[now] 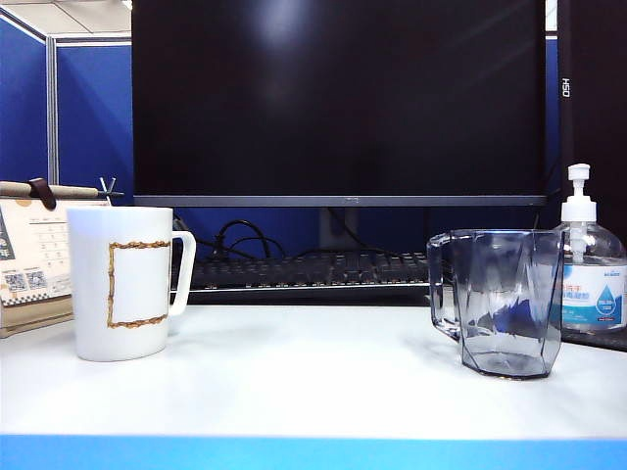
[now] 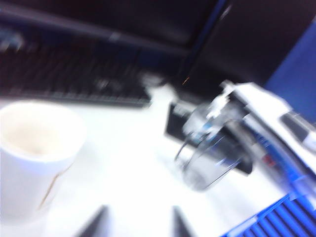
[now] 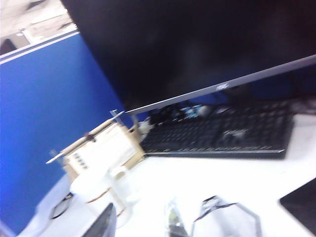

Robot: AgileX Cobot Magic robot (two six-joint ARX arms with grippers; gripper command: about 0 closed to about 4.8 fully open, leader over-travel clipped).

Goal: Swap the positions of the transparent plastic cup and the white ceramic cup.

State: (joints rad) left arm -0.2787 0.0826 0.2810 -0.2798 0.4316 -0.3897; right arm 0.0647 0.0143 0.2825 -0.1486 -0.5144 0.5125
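The tall white ceramic cup (image 1: 122, 282) with a loop handle and a thin gold-brown rectangle on its side stands upright on the left part of the white worktop (image 1: 313, 382) in the exterior view. Its handle points toward the middle of the worktop. The transparent plastic cup (image 1: 500, 302), clear with a grey-blue tint, faceted walls and an angular handle, stands upright on the right part, well apart from the white one. Its handle also points toward the middle.

Just beside the transparent plastic cup, at the right edge, is a clear pump bottle (image 1: 591, 264) with a white pump and a blue label. Behind the cups lie a black keyboard (image 1: 309, 271) and a large dark monitor (image 1: 338, 98). At the far left stands a paper desk calendar (image 1: 31, 259).

No arm is visible in the exterior view. The left wrist view is blurred. It shows the white ceramic cup (image 2: 34, 158) from above and the transparent plastic cup (image 2: 210, 155) farther away. The left gripper (image 2: 138, 224) hangs above the bare worktop between them, and its two dark fingers (image 2: 94, 224) are spread apart with nothing between them.

The right wrist view is also blurred. The right gripper (image 3: 140, 222) is above the worktop, near the rim of the transparent plastic cup (image 3: 227, 219). Its fingers (image 3: 101, 224) stand apart and pinch nothing. The white ceramic cup (image 3: 96, 195) appears beyond them, in front of the calendar (image 3: 101, 148).
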